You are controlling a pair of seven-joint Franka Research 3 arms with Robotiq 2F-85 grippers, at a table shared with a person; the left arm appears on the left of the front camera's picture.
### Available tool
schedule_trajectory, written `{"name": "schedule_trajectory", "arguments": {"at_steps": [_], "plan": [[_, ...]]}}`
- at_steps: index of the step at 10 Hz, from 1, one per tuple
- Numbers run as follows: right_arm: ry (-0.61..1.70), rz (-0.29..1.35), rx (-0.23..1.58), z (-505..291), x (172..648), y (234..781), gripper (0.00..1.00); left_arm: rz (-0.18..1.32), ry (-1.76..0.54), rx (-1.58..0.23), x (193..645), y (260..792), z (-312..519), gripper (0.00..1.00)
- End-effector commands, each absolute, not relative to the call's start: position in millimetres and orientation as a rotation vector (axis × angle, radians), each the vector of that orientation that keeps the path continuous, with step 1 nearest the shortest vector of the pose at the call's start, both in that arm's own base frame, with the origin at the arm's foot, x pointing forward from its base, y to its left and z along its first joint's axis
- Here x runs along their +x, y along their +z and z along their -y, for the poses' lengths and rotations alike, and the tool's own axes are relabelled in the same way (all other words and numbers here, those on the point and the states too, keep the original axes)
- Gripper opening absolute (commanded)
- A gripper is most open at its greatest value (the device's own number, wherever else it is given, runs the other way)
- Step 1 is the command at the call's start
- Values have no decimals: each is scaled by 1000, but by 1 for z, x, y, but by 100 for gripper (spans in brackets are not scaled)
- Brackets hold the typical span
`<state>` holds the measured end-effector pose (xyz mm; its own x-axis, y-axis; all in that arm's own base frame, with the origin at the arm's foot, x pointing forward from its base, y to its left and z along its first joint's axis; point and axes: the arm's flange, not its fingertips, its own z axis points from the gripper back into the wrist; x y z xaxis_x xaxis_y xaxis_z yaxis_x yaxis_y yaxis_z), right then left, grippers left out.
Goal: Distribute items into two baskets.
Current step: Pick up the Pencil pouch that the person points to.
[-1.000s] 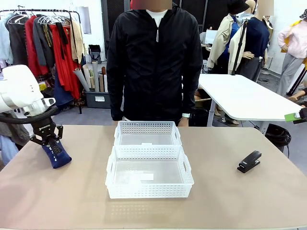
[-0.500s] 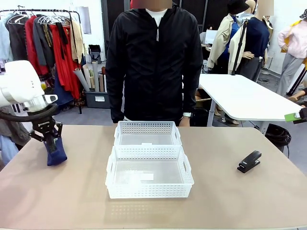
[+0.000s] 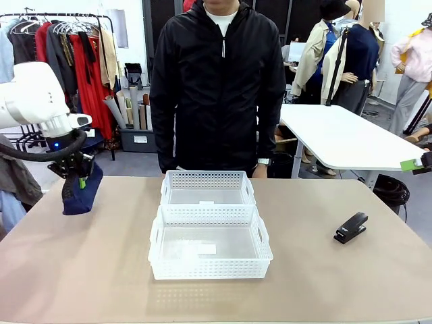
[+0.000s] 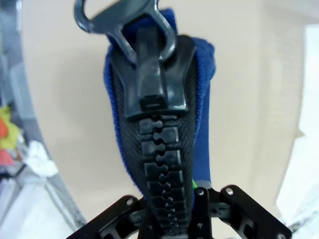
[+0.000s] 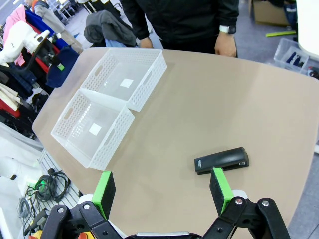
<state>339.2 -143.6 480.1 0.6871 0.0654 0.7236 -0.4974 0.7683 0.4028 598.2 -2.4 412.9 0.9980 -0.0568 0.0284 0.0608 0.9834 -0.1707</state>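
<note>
My left gripper (image 3: pixel 76 178) is shut on the top of the navy blue pouch (image 3: pixel 82 194), which hangs just above the table's far left edge. In the left wrist view the pouch (image 4: pixel 202 99) runs away from the fingers, its black zipper and ring pull (image 4: pixel 124 20) facing the camera. Two white baskets stand end to end in the middle, a near basket (image 3: pixel 209 267) and a far basket (image 3: pixel 206 179). At the right lies the black stapler (image 3: pixel 351 227). My right gripper (image 5: pixel 162 191) stands open high over the table, to the right of the stapler (image 5: pixel 222 160).
A person in a black jacket (image 3: pixel 217 88) stands at the far edge behind the baskets, hands down. The right wrist view shows both baskets (image 5: pixel 107 144) and the left arm (image 5: pixel 22 37) with the pouch beyond them. Bare tabletop (image 3: pixel 324 283) surrounds the baskets.
My left gripper has risen and moved slightly right, lifting the pouch off the table. The baskets, the stapler and the right gripper have not moved.
</note>
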Motion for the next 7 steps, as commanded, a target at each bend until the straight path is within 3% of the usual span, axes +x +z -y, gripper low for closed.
{"name": "schedule_trajectory", "arguments": {"at_steps": [1, 7], "plan": [[342, 764, 631, 143, 340, 481, 100, -23, -238, -235, 596, 437, -5, 0], [342, 764, 631, 143, 340, 481, 100, -104, -741, -74, 585, 516, 23, 0]]}}
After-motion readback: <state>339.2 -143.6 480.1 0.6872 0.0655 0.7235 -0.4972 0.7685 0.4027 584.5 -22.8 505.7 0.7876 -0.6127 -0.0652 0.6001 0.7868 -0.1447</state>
